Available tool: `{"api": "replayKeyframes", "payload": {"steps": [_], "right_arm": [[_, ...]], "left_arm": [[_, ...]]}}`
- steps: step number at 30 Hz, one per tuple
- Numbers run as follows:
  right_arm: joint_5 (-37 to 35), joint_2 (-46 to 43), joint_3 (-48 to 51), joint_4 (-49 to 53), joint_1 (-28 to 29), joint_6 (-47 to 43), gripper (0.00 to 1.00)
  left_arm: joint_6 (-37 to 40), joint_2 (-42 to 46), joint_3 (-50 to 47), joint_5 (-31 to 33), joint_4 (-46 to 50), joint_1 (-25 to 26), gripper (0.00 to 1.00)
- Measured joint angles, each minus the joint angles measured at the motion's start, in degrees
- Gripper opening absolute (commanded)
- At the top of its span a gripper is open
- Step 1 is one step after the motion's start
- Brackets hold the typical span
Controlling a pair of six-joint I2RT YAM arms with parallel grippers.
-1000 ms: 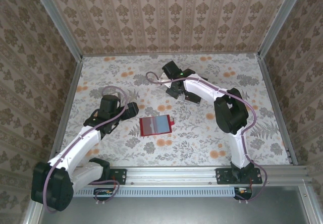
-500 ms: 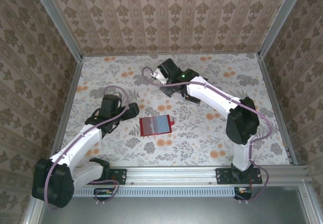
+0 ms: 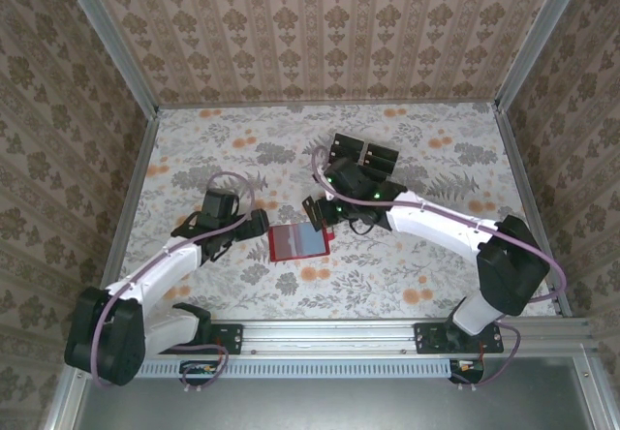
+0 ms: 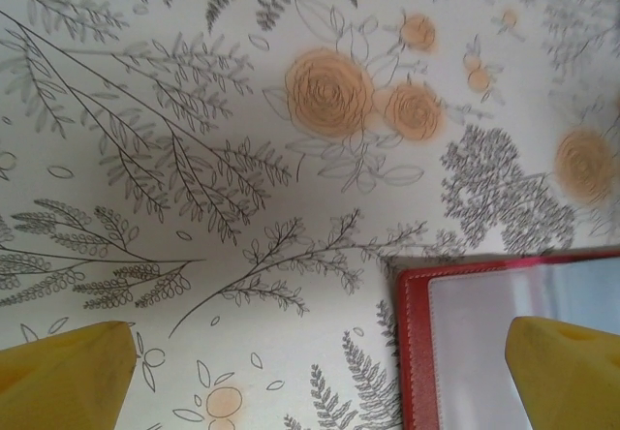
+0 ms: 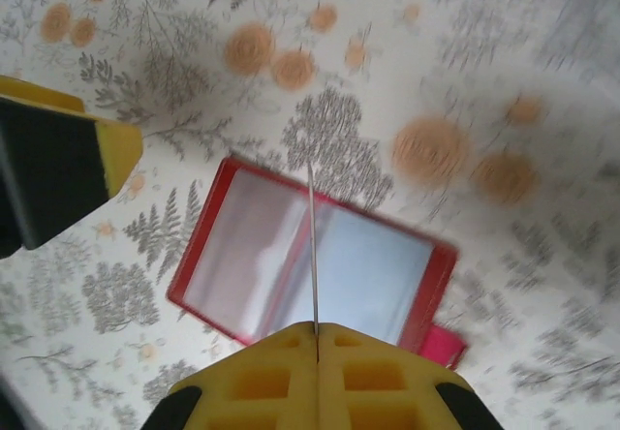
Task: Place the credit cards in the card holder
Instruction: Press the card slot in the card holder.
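The card holder (image 3: pixel 296 243) lies open on the flowered table, red-rimmed with a greyish inside (image 5: pixel 378 261). My right gripper (image 3: pixel 319 213) hovers over its far right part, shut on a credit card (image 5: pixel 312 246) that I see edge-on as a thin line above the fold between the two halves. The yellow pads (image 5: pixel 281 377) pinch its near end. My left gripper (image 3: pixel 260 221) stands open at the holder's left edge (image 4: pixel 412 353); one yellow fingertip (image 4: pixel 562 372) is over the holder's inside, the other (image 4: pixel 68 372) is over bare table. More black credit cards (image 3: pixel 363 152) lie at the back.
The holder's pink closing tab (image 5: pixel 441 345) sticks out on its right side. Patterned walls and metal rails (image 3: pixel 131 202) enclose the table on three sides. The left gripper's finger (image 5: pixel 58 164) shows at the upper left of the right wrist view, close to the holder.
My right arm has swung from the back of the table down to the card holder, carrying a card. The black cards at the back are now uncovered. The left gripper shifted slightly towards the holder.
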State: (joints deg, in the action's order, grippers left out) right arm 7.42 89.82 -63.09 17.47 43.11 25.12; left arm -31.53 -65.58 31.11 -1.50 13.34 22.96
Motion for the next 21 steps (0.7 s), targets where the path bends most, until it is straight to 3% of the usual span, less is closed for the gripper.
{"api": "replayKeyframes", "payload": {"steps": [8, 21], "right_arm": [[7.06, 0.55, 7.80, -11.74, -0.11, 11.74, 0.00], [13.92, 7.61, 10.19, -23.89, -2.99, 17.79, 0.00]], "left_arm": [[1.51, -2.99, 0.04, 2.62, 0.83, 4.46, 1.00], [1.73, -4.90, 2.01, 5.86, 1.46, 6.32, 1.00]]}}
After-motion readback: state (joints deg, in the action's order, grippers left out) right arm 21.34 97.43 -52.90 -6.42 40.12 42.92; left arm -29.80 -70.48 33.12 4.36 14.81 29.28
